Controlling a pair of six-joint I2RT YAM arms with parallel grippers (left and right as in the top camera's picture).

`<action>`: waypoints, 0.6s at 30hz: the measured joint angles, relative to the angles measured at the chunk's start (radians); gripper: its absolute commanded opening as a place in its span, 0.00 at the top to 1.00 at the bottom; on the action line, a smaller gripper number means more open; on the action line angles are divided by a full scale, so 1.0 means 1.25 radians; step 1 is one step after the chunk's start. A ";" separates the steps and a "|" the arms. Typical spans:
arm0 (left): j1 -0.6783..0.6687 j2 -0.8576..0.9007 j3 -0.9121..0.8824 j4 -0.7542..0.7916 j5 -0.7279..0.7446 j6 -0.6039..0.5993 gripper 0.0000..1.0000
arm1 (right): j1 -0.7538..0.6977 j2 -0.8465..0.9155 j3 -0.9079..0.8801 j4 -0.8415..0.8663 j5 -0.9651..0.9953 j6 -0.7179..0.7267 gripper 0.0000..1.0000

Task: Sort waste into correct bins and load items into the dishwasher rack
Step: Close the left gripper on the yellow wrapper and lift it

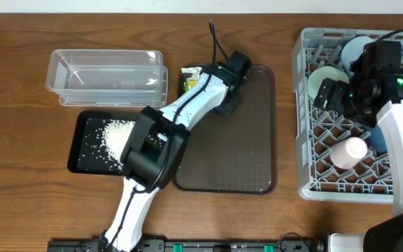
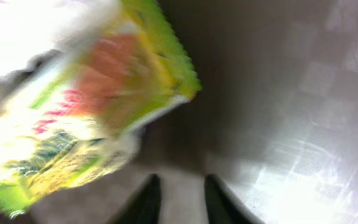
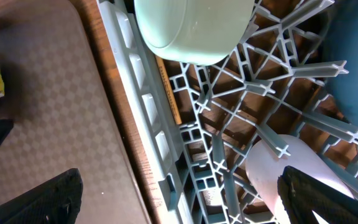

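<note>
Reaching over the far-left corner of the large brown rectangular serving tray (image 1: 243, 154), the left arm ends at the small yellow printed wrapper (image 1: 190, 82), which lies on that corner with a crumpled white tissue (image 1: 189, 71) touching its far edge. In the left wrist view the wrapper (image 2: 86, 106) is blurred and fills the upper left. The left gripper (image 2: 179, 196) sits just short of it, its two dark fingertips (image 2: 146, 200) a narrow gap apart with only bare tray surface between them, so it grips nothing.

The clear rectangular plastic container (image 1: 107, 73) stands beyond the shallow black rectangular tray (image 1: 82, 133), and a heap of loose white rice grains (image 1: 114, 134) lies in the black tray, with stray grains scattered around it.

At the right side of the table, the large square grey plastic rack (image 1: 306, 168) holds the dishes. The pale mint-green bowl (image 3: 191, 28) leans among the pegs near the rack's left wall, the small pink cup (image 3: 291, 168) lies on its side lower down, the small light-blue bowl (image 1: 355, 47) sits at the far edge, and the large dark-blue bowl (image 1: 380, 138) is mostly hidden under the right arm. The right gripper (image 3: 179, 180) hovers above the lattice between the mint bowl and the cup, its jaws spread wide and empty.
</note>
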 measured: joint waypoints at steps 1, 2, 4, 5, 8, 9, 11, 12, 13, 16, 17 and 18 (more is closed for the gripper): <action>0.000 -0.010 -0.001 0.005 -0.015 0.002 0.59 | 0.000 0.000 0.000 0.000 0.000 0.000 0.01; 0.001 -0.020 -0.001 0.012 -0.028 0.003 0.58 | 0.000 0.000 0.000 0.000 0.000 0.000 0.01; 0.002 -0.040 -0.001 0.021 -0.046 0.015 0.55 | 0.000 0.000 0.000 0.000 0.000 0.000 0.01; 0.002 -0.051 -0.001 0.024 -0.053 0.028 0.50 | 0.000 0.000 0.000 0.000 0.000 0.000 0.01; 0.002 -0.066 -0.001 0.026 -0.066 0.055 0.45 | 0.000 0.000 0.000 0.000 0.000 0.000 0.01; 0.002 -0.067 -0.001 0.029 -0.069 0.063 0.45 | 0.000 0.000 0.000 0.000 0.000 0.000 0.01; 0.002 -0.065 -0.001 0.030 -0.070 0.082 0.45 | 0.000 0.000 0.000 0.000 0.000 0.000 0.01; 0.002 -0.063 -0.001 0.030 -0.071 0.092 0.45 | 0.000 0.000 0.000 0.000 0.000 0.000 0.01; 0.002 -0.063 -0.001 0.032 -0.072 0.100 0.45 | 0.000 0.000 0.000 0.000 0.000 0.000 0.01; 0.002 -0.053 -0.001 0.045 -0.074 0.118 0.45 | 0.000 0.000 0.000 0.000 0.000 0.000 0.01; 0.002 -0.048 -0.001 0.048 -0.074 0.119 0.45 | 0.000 0.000 0.000 0.000 0.000 0.000 0.01; 0.002 -0.041 -0.001 0.053 -0.074 0.121 0.45 | 0.000 0.000 0.000 0.000 0.000 0.000 0.01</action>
